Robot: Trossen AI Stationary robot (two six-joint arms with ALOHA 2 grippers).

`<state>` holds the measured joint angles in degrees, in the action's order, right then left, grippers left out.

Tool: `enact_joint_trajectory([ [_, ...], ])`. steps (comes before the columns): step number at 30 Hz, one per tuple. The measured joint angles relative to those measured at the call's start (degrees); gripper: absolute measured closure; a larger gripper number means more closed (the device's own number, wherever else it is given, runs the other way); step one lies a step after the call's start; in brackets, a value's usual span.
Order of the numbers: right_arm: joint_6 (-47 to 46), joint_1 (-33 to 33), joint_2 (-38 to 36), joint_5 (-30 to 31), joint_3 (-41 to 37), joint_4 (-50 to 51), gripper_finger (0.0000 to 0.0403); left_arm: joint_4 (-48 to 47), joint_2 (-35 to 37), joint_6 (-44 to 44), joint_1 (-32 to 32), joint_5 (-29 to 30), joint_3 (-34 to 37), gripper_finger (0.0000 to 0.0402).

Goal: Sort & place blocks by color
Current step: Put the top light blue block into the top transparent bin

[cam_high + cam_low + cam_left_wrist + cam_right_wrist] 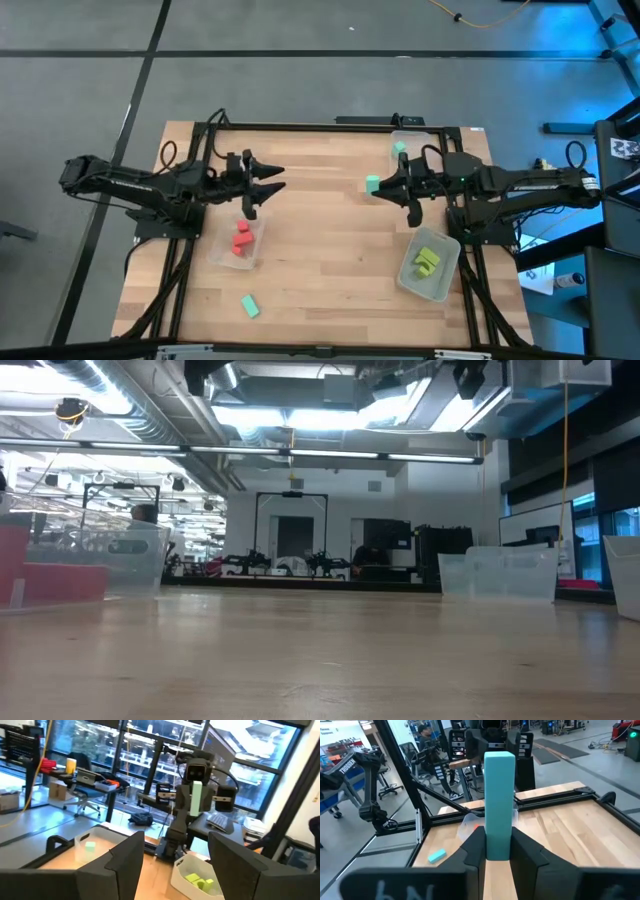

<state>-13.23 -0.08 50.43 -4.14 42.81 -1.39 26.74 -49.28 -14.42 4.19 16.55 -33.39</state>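
Note:
My right gripper (380,185) hovers over the table's right half, pointing toward the left edge and shut on a teal block (499,800). My left gripper (272,180) faces it from the left, open and empty, above the table. Red blocks (241,239) lie in a clear tray (222,256) below the left gripper. Yellow-green blocks (428,262) lie in a tray (410,280) at the near right. One teal block (400,147) sits in the far tray (410,137). Another teal block (249,306) lies loose on the wood near the front edge. My right gripper pinches the teal block's lower part (497,847) between its two fingers, which meet its two opposite side faces. The fingers run about level, coming from the table's right side. The block stands upright above the fingers (196,797), lifted clear of the table.
Black frame rails (320,125) run along the table's far edge and both sides. Bare wood (330,260) lies between the red tray and the yellow-green tray. The low view shows the table top, tray walls (498,574), red blocks and the room behind.

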Motion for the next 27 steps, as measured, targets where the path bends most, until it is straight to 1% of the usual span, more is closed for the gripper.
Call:
enact_joint_trajectory([
  [14,-3.0,0.0,0.0,0.1,0.0,0.0,0.0341,-0.1,-0.1,0.0,0.0,-0.6,0.0,0.0192],
  [17,-4.9,-0.3,0.1,2.5,1.4,1.8,0.0341,-0.1,-0.1,0.0,0.0,-0.6,0.0,0.0192],
  [19,-4.6,-1.1,0.2,5.2,5.1,7.2,0.0341,-0.1,-0.1,0.0,0.0,-0.6,0.0,0.0192],
  [22,-3.1,-3.5,1.8,11.9,14.2,22.5,0.0341,-0.1,-0.1,0.0,0.0,-0.6,0.0,0.0192],
  [25,-4.3,-8.0,5.3,20.6,23.4,38.9,0.0341,-0.1,-0.1,0.0,0.0,-0.6,0.0,0.0191],
  [27,-5.1,-12.1,7.5,24.1,27.0,47.6,0.0341,0.0,-0.1,0.0,0.0,-0.6,0.0,0.0191],
])
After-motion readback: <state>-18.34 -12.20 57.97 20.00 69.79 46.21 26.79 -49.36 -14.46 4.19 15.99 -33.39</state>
